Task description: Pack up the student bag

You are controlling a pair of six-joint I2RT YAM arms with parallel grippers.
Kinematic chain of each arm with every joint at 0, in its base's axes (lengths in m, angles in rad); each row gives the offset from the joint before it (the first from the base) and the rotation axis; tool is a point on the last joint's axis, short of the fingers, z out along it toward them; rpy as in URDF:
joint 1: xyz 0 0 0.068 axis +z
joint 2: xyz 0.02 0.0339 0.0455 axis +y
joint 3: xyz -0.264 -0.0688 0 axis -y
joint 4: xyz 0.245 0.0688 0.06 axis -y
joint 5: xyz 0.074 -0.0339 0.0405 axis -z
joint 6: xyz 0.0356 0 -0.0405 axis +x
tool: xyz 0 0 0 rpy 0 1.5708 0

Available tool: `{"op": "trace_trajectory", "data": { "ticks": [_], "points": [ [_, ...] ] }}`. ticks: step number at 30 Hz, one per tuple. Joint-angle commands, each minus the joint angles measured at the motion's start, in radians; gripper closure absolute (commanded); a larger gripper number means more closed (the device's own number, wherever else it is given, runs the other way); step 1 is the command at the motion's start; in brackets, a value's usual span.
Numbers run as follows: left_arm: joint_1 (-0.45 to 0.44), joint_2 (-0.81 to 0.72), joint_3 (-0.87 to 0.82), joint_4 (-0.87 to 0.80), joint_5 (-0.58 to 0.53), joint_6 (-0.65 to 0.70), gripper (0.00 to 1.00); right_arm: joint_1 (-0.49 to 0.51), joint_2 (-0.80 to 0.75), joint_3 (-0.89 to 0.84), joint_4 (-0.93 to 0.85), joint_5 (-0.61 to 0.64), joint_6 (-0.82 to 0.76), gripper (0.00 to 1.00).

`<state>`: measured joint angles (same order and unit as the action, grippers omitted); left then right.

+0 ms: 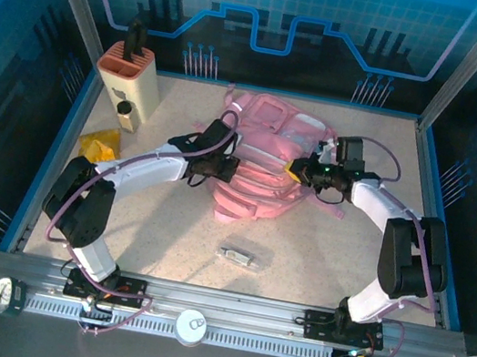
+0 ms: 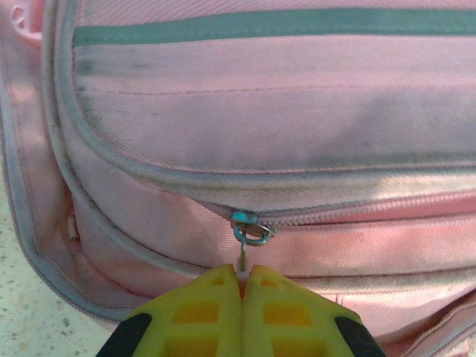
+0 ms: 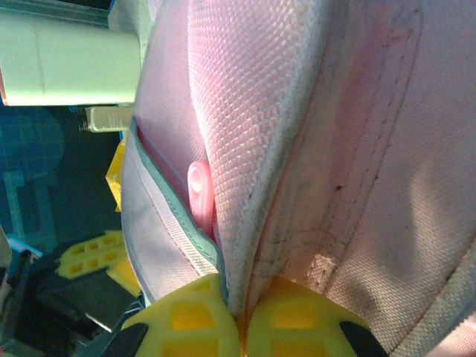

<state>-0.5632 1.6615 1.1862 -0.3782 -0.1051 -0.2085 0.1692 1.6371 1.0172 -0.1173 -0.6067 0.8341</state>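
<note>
**Left end effector** (image 2: 242, 274): The two yellow fingers (image 2: 204, 312) are pressed together with no gap. They clamp the thin zip pull (image 2: 242, 260), which hangs from the ring of the slider (image 2: 249, 225). The slider sits at the left end of a curved zip line on a pocket of the bag (image 2: 282, 111). The pink zip teeth run from it toward 3 o'clock, under a grey-piped flap. In the top view, the left end effector (image 1: 222, 168) meets the bag (image 1: 266, 151) on the bag's 9 o'clock side. Its arm reaches in from 7 o'clock.

**Right end effector** (image 3: 236, 305): The fingers are closed fully on the bag, with a piped fabric edge pinched between the pads. A small pink tab (image 3: 199, 190) shows at 11 o'clock of the fingertips, between two fabric layers. In the top view, the right end effector (image 1: 300, 169) grips the bag's 3 o'clock side.

**Bag:** It lies on the table (image 1: 326, 259), near the centre and slightly toward 12 o'clock, held between both end effectors.

**Surroundings:**
- A beige holder (image 1: 129, 81) stands at 10 o'clock of the bag, near the far-left corner and apart from the bag.
- A yellow packet (image 1: 99, 145) lies at 9 o'clock of the bag, by the left edge and just beside the holder.
- A small clear item (image 1: 237, 256) lies at 6 o'clock of the bag, apart from it.
</note>
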Motion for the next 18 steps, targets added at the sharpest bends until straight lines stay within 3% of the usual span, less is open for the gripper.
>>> {"op": "trace_trajectory", "data": {
  "ticks": [1,6,10,14,18],
  "points": [
    [-0.06,-0.031,-0.004,-0.027,0.035,-0.012,1.0,-0.063,0.042,0.118,-0.014,0.103,-0.075,0.99],
    [-0.178,0.025,0.042,0.036,0.049,-0.096,1.0,-0.088,0.097,0.244,-0.105,0.111,-0.124,0.73],
    [-0.195,0.049,0.061,0.066,0.045,-0.136,1.0,-0.097,0.009,0.17,-0.131,0.131,-0.136,0.54],
    [-0.196,0.038,0.065,0.062,0.057,-0.113,1.0,-0.076,-0.101,0.031,-0.115,0.122,-0.117,0.47],
    [-0.195,0.037,0.06,0.058,0.028,-0.103,1.0,-0.021,-0.166,-0.085,0.007,0.055,-0.007,0.46]
  ]
}}
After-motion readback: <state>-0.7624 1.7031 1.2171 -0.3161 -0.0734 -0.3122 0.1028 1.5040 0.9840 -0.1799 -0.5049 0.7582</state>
